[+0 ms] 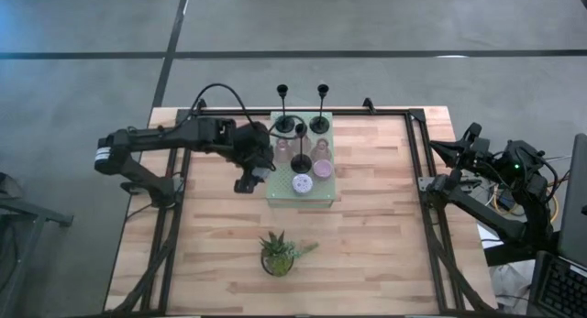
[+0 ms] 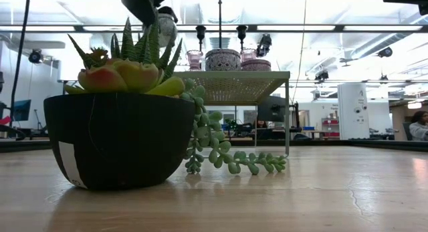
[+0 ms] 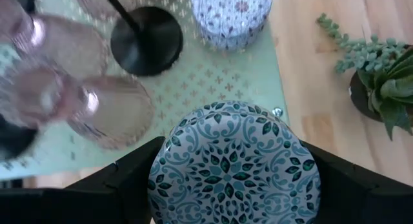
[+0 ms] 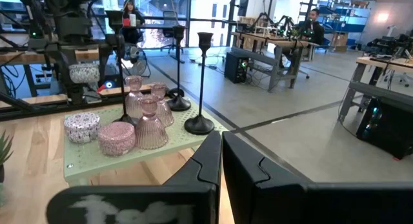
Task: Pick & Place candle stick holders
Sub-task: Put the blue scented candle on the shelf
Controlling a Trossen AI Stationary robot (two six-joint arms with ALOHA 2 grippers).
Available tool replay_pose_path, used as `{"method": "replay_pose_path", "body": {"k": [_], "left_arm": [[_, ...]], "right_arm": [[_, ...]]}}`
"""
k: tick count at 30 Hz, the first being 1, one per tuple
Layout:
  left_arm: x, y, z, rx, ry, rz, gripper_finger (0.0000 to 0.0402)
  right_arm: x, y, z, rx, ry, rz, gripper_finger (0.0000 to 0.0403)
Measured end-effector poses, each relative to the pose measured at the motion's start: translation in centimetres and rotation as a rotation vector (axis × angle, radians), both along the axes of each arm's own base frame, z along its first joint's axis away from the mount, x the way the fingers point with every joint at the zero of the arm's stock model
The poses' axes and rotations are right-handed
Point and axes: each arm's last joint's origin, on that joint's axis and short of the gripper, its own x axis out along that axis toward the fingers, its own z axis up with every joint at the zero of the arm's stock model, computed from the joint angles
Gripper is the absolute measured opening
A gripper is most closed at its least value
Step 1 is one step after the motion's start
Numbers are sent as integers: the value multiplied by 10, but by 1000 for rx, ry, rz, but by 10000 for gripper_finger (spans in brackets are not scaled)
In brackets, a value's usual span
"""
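Three black stemmed holders (image 1: 301, 162) stand on the stand; left fingers (image 3: 116, 185) clasp one patterned cup (image 3: 235, 166), right fingers (image 4: 219, 153) closed.

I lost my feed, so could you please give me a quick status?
Left gripper holds a patterned round cup just left of the green stand. Right gripper shut, parked aside.

No readable text anywhere.
The cup (image 3: 232, 166) in the left wrist view and the tin (image 3: 231, 14) carry only floral patterns; the pale label (image 2: 67, 164) on the plant pot shows no legible letters, and the white smear on the right wrist's housing (image 4: 129, 210) is too blurred to read.
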Motion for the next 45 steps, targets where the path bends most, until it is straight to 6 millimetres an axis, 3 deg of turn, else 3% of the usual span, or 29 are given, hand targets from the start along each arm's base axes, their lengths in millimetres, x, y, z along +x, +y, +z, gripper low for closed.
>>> {"method": "replay_pose_path", "body": {"k": [11,16,24,45], "left_arm": [[2,-8,10,133,-39,-231,301],[13,-12,5,152,-7,-294,301],[37,-12,-1,183,38,-316,301],[65,-8,-34,251,144,-331,303]], "right_arm": [[0,0,0,0,0,0,8],[0,0,0,0,0,-1,8],[0,0,0,0,0,0,8],[0,0,0,0,0,0,8]]}}
